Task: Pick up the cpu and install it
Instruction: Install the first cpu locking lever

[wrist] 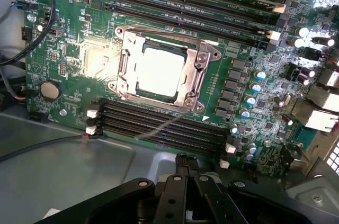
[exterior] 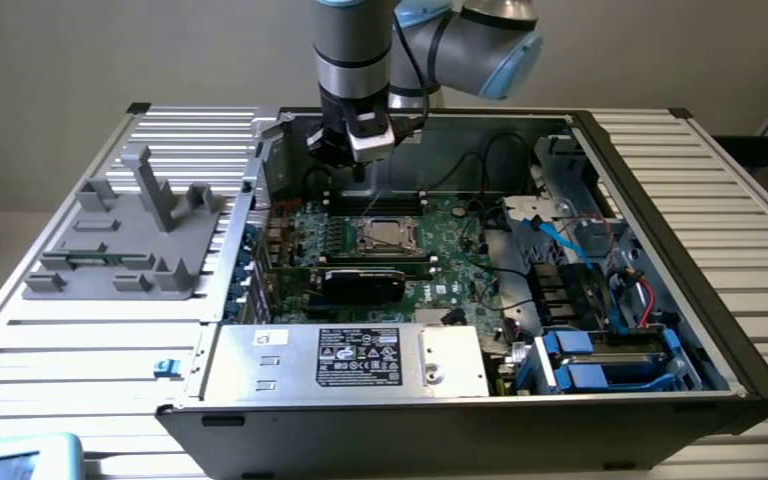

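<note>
The cpu (wrist: 159, 70), a silver-grey square, lies flat inside the metal frame of the motherboard socket (wrist: 204, 57). In the exterior view the cpu (exterior: 384, 235) sits mid-board inside the open computer case. My gripper (exterior: 361, 168) hangs above the far edge of the motherboard, behind the socket and clear of it. In the wrist view its black fingers (wrist: 177, 181) are pressed together with nothing between them, and the gripper (wrist: 185, 163) is shut.
Memory slots (wrist: 159, 126) flank the socket on both sides. A black card (exterior: 361, 283) stands just in front of the socket, and the silver power supply (exterior: 344, 355) beyond it. Cables and blue drive bays (exterior: 598, 350) crowd the exterior view's right. A grey fixture (exterior: 137, 235) sits on the table, left.
</note>
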`<state>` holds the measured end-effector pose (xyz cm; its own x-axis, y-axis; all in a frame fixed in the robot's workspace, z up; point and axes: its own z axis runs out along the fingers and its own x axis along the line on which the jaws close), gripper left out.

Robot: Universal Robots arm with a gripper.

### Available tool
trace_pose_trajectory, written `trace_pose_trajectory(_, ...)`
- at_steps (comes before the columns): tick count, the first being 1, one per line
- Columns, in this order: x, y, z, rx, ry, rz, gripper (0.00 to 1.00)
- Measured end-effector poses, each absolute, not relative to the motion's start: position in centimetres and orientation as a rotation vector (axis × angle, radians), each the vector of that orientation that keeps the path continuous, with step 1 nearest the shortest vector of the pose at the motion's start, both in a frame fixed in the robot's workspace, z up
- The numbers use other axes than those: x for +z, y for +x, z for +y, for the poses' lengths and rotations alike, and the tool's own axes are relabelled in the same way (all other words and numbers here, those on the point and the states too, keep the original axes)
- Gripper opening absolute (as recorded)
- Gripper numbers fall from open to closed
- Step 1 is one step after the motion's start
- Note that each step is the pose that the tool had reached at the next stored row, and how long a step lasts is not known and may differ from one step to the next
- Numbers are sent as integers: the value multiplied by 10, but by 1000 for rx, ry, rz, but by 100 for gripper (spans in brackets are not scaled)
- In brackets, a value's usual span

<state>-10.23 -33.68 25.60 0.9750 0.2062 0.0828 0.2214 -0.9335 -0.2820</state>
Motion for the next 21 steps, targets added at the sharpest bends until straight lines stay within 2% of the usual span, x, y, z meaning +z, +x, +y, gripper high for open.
trace_pose_trajectory(21,252,-102,-344,-77,-2820,-305,11)
